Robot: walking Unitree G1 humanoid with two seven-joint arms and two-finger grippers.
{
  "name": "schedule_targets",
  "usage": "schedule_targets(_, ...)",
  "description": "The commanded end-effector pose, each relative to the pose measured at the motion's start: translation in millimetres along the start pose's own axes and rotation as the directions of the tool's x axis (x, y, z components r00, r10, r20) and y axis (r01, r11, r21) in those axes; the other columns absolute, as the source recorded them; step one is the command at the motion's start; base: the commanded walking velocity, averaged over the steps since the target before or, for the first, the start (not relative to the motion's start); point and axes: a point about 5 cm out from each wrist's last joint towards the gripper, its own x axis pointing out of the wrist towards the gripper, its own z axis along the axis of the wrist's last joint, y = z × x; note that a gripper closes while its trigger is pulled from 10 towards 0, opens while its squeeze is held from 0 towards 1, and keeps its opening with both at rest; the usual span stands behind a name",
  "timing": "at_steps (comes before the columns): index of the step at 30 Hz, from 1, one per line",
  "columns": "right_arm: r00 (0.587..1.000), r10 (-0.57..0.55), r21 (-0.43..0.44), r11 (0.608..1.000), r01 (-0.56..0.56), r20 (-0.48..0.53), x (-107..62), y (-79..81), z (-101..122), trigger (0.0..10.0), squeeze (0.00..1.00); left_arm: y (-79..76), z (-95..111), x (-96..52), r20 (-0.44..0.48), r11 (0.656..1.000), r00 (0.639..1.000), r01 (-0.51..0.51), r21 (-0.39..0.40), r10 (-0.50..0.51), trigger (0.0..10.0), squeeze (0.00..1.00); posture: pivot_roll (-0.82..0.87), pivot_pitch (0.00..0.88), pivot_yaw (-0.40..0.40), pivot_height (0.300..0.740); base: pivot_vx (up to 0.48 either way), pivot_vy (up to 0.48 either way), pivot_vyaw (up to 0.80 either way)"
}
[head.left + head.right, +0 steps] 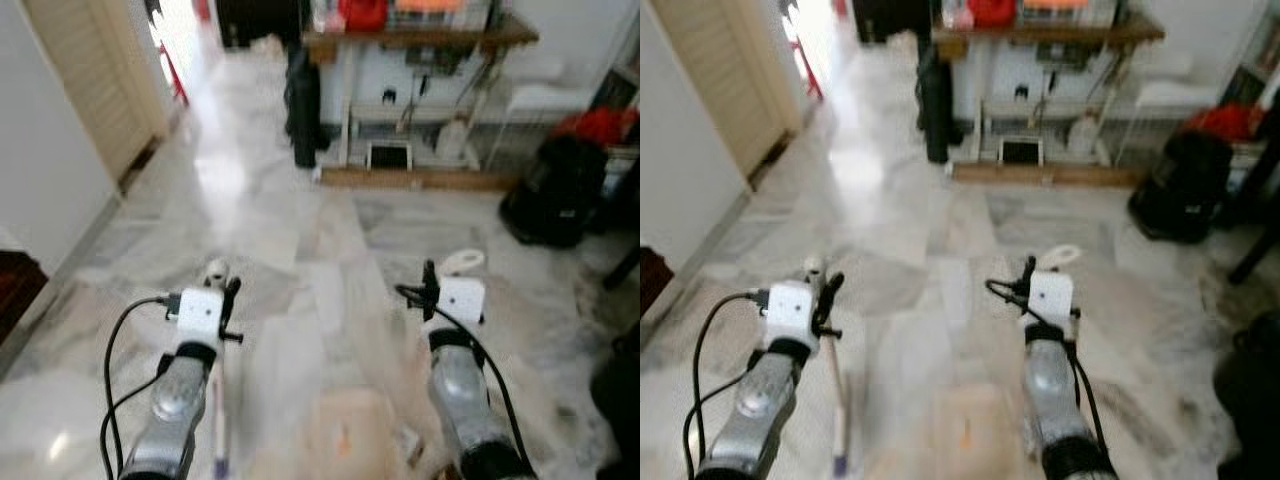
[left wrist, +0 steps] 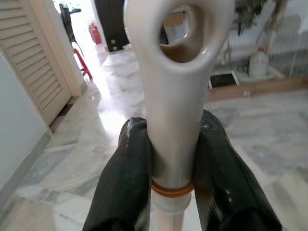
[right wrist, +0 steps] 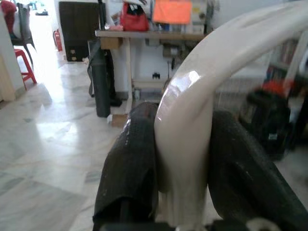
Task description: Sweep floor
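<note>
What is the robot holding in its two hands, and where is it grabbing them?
The left end effector clamps a white broom handle just below its hanging-hole tip. The right end effector clamps a cream curved handle, probably a dustpan's, near its bend.

Both arms reach forward over the marble floor (image 1: 300,240), the left gripper (image 1: 228,300) at about 11 o'clock clamped around a broom handle (image 2: 173,125), the right gripper (image 1: 432,290) at about 1 o'clock clamped around a curved dustpan handle (image 3: 192,125). At 12 o'clock, well beyond them, a wooden table (image 1: 420,40) stands against the far wall with a tall bag (image 1: 303,105) just to its left. A louvred door (image 1: 95,80) lies at 10 o'clock and a backpack (image 1: 555,190) sits on the floor at 2 o'clock.
</note>
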Motion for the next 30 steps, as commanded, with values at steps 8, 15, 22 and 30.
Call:
schedule_targets(8,1.0,0.029,-0.005,1.0,-0.029,0.009,5.8,4.5,8,10.0,0.0,6.4,11,1.0,0.061,1.0,0.998,-0.014,0.015,0.013,10.0,0.0,0.11,0.034,0.011,0.74,0.0,0.0,0.0)
schedule_targets(15,0.994,0.033,-0.08,0.996,-0.041,-0.1,9.9,-3.8,-2,10.0,0.0,5.6,10,0.9,0.057,1.0,0.998,-0.01,0.012,0.01,10.0,0.0,0.11,0.035,0.01,0.74,0.0,0.0,0.0)
schedule_targets(22,0.98,0.033,-0.14,0.988,-0.061,-0.196,13.0,-8.9,-7,10.0,0.0,5.6,10,0.9,0.059,1.0,0.998,-0.011,0.011,0.01,10.0,0.0,0.11,0.037,0.009,0.74,0.0,0.0,0.0)
schedule_targets(30,0.954,0.029,-0.198,0.976,-0.091,-0.298,12.2,-14.1,-15,10.0,0.0,4.6,10,0.7,0.055,1.0,0.998,-0.003,0.007,0.003,10.0,0.0,0.11,0.038,0.009,0.74,0.0,0.0,0.0)
